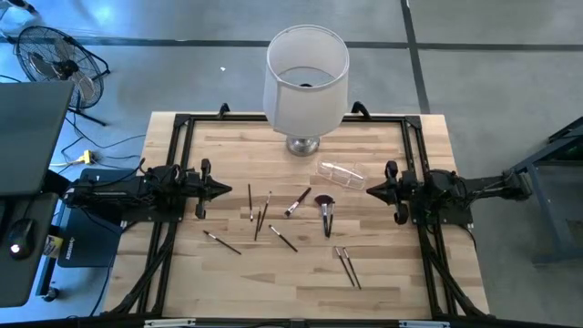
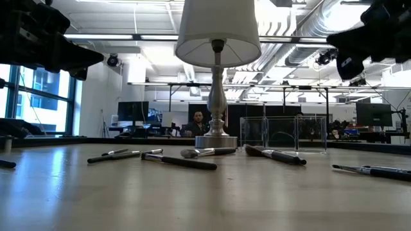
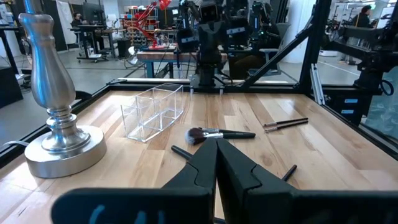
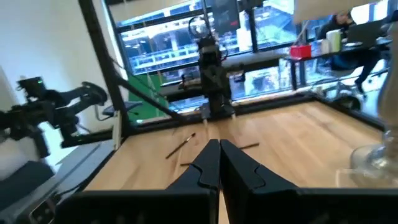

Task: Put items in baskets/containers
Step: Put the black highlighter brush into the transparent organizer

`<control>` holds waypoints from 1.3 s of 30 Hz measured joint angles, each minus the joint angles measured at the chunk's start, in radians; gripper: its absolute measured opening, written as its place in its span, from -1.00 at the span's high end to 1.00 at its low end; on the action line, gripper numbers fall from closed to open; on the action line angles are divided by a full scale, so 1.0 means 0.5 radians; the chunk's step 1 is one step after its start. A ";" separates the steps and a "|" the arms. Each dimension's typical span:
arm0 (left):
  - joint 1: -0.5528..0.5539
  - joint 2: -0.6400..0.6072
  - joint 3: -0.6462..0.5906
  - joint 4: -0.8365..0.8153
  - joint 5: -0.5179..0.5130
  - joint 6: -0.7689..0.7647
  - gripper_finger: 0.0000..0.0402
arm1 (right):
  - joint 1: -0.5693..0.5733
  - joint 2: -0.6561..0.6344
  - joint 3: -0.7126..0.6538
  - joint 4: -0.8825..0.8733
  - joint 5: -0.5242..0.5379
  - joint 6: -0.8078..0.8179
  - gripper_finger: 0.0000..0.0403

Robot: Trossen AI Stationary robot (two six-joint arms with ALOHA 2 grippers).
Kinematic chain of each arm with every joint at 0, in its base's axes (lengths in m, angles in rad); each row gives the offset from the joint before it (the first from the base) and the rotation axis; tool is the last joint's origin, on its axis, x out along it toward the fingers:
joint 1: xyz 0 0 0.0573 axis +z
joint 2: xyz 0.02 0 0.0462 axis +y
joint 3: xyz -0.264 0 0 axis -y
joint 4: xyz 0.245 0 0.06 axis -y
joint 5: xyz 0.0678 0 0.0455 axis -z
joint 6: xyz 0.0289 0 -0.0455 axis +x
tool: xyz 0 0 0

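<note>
High view, table: my wooden table (image 1: pixel 401 273) carries every task thing; nothing is in the holder yet.
High view, left fingers: my left gripper (image 1: pixel 225 189) sits at the table's left edge, fingers pressed together, holding nothing.
High view, right fingers: my right gripper (image 1: pixel 372 189) sits at the right edge, fingers pressed together, holding nothing.
High view, brushes: thin makeup brushes (image 1: pixel 264 219) lie scattered flat between my two grippers; the fluffy black brush (image 1: pixel 325 211) lies mid-table, nearer my right gripper, its long axis running roughly toward the front edge.
High view, holder: clear plastic holder (image 1: pixel 341 172) lies just beside the white lamp (image 1: pixel 306 77), close to my right gripper, toward the lamp side of it.
Low view, brushes: all lie flat on the table; the holder (image 2: pixel 282 133) stands behind them beside the lamp base.
Left wrist view: closed fingers (image 3: pixel 239 168) point across the table; the fluffy brush (image 3: pixel 217 134) lies just ahead, crosswise to my reach.
Right wrist view: closed fingers (image 4: pixel 236 165) point at the far arm; a slim brush (image 4: pixel 180 146) lies ahead.
Judgement: right arm is nearer both the fluffy brush and the holder; fingers must open first.
</note>
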 joint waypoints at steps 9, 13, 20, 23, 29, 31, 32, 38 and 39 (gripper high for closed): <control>0.000 0.000 0.000 0.000 0.000 0.001 0.99 | 0.395 1.196 0.666 0.007 0.691 -0.002 1.00; 0.001 0.000 0.001 0.000 0.000 0.000 0.99 | 0.460 1.785 1.110 -0.078 0.880 0.069 1.00; 0.000 0.000 0.000 0.000 0.000 0.000 0.99 | 0.418 2.563 2.049 -0.746 0.956 0.398 1.00; 0.001 -0.001 0.000 0.000 0.000 0.000 0.99 | 0.352 2.792 2.446 -1.208 0.958 0.747 1.00; 0.001 -0.001 0.001 0.000 0.000 0.000 0.99 | 0.169 3.174 3.060 -2.133 0.771 1.451 1.00; 0.001 0.000 0.000 0.000 0.000 0.000 0.99 | 0.107 3.279 3.205 -2.355 0.635 1.553 1.00; 0.000 0.000 0.000 0.000 0.000 0.001 0.99 | 0.080 3.332 3.269 -2.449 0.564 1.595 1.00; 0.001 0.000 0.000 0.000 0.001 0.000 0.99 | -0.041 3.557 3.455 -2.838 0.224 1.924 1.00; 0.001 -0.001 0.000 0.000 0.000 0.001 0.99 | -0.056 3.582 3.452 -2.873 0.199 1.969 1.00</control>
